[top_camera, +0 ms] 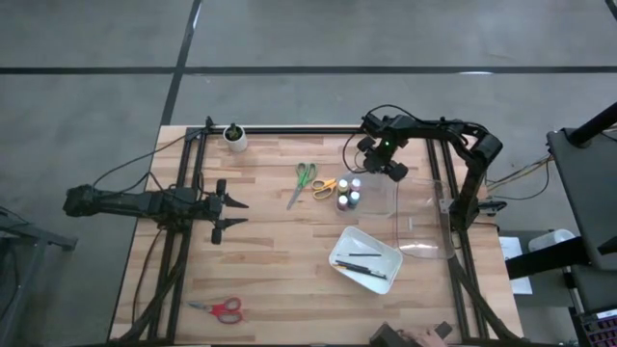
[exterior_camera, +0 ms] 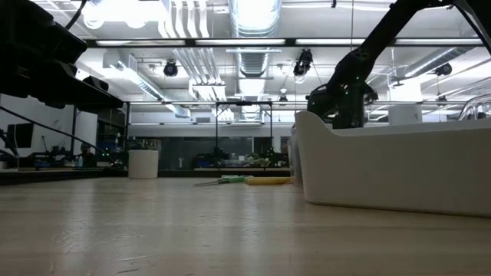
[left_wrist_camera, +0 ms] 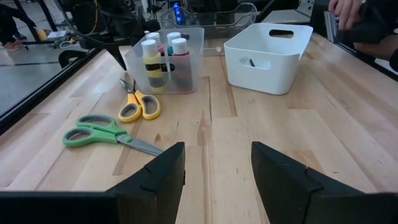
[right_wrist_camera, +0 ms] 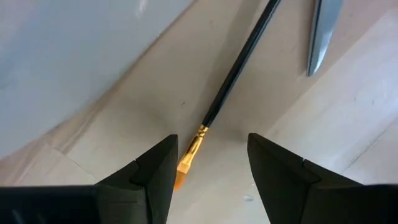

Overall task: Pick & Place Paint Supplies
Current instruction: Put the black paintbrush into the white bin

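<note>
Paint bottles (top_camera: 349, 193) (left_wrist_camera: 163, 57) with pale caps stand in a small clear bin. Green scissors (top_camera: 303, 180) (left_wrist_camera: 104, 130) and yellow scissors (top_camera: 325, 186) (left_wrist_camera: 138, 107) lie on the wood beside it. Red scissors (top_camera: 222, 308) lie near the table's near left corner. A thin dark brush (right_wrist_camera: 233, 74) with an orange tip lies flat on the table. My right gripper (right_wrist_camera: 211, 168) (top_camera: 369, 159) is open and points down over that tip, one finger on each side, not touching it. My left gripper (left_wrist_camera: 217, 168) (top_camera: 234, 213) is open, level above the table's left part.
A white rectangular tray (top_camera: 366, 258) (left_wrist_camera: 267, 56) holds dark brushes. A large clear container (top_camera: 424, 222) stands at the right edge. A white cup (top_camera: 234, 138) stands at the far edge. A person's hand (left_wrist_camera: 354, 18) shows at the near edge, right of the middle. A scissor blade (right_wrist_camera: 323, 31) lies close to the brush.
</note>
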Controlling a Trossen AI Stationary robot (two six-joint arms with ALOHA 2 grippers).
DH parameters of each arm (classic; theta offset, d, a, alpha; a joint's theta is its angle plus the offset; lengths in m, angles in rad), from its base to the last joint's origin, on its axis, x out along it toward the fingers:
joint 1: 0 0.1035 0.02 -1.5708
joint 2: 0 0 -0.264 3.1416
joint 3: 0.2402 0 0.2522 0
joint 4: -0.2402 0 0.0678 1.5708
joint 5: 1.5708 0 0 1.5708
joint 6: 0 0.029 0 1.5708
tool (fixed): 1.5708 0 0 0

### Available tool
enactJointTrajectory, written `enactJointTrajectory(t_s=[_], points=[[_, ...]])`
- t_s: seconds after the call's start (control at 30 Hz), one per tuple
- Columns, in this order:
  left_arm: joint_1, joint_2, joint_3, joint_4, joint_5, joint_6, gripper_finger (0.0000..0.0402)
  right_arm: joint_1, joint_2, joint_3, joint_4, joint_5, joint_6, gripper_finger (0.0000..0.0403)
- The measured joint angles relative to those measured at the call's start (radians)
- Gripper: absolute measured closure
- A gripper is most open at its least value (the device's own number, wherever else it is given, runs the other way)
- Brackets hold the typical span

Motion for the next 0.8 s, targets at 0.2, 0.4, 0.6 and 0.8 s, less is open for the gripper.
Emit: enactJointTrajectory(t_s=[0.2,0.4,0.6,0.8], points=[[0.000,0.000,0.000,0.000,0.000,0.000,0.0215,0.005,0.000,-0.037,0.022,-0.060,0.062,0.0211],[0.000,0.000,0.000,0.000,0.000,0.000,0.0215,0.002,0.000,-0.047,0.046,-0.069,0.065,0.0211],[0.000,0.000,0.000,0.000,0.000,0.000,0.0215,-0.006,0.000,-0.046,0.050,-0.072,0.091,0.0211],[0.000,0.000,0.000,0.000,0.000,0.000,0.0215,-0.004,0.000,-0.047,0.066,-0.062,0.238,0.0211]])
